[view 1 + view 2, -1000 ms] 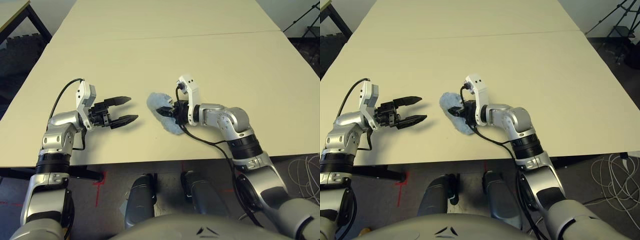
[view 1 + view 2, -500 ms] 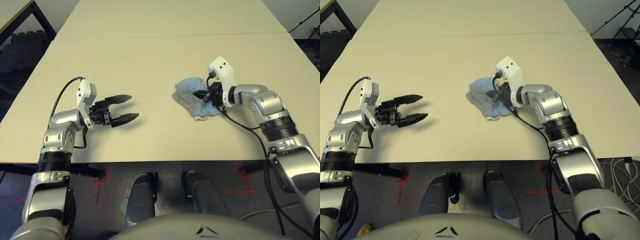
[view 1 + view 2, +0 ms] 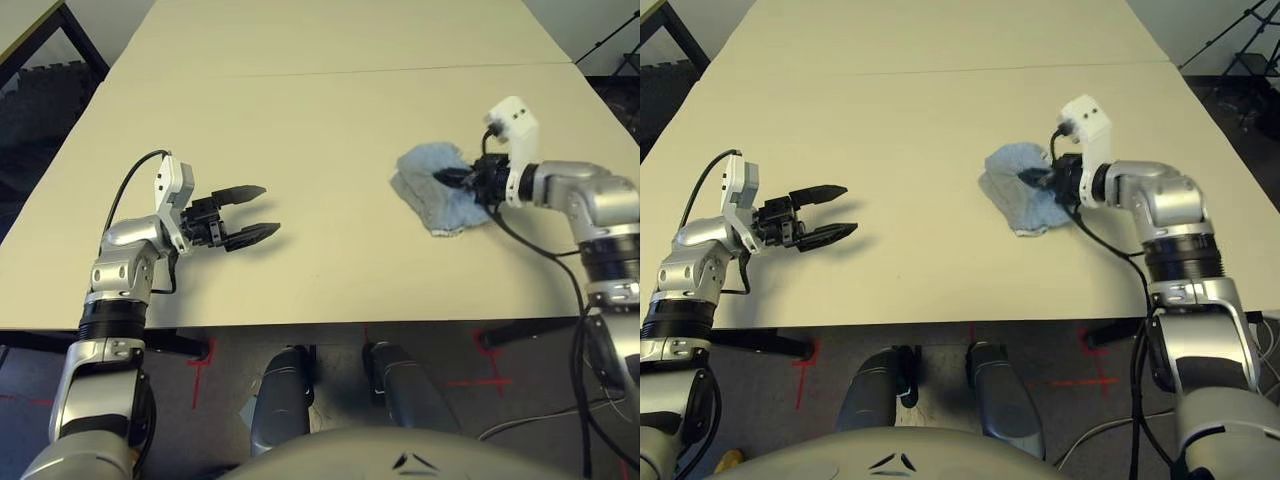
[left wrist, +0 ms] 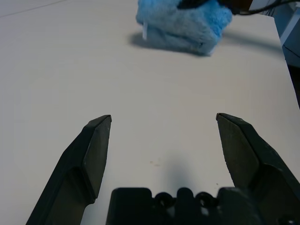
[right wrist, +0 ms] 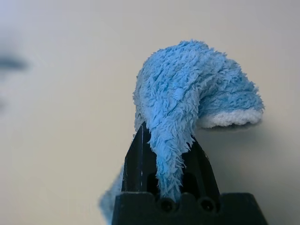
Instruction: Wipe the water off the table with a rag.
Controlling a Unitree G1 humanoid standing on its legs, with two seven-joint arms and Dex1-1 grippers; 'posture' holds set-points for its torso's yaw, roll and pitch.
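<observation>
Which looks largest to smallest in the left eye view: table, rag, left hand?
1. table
2. rag
3. left hand, open; it looks only somewhat smaller than the rag, so their order is less sure.

The rag point(image 3: 434, 190), light blue terry with a pale edge, lies bunched and rumpled on the right part of the pale beige table point(image 3: 320, 120), one fold pinched upward
</observation>
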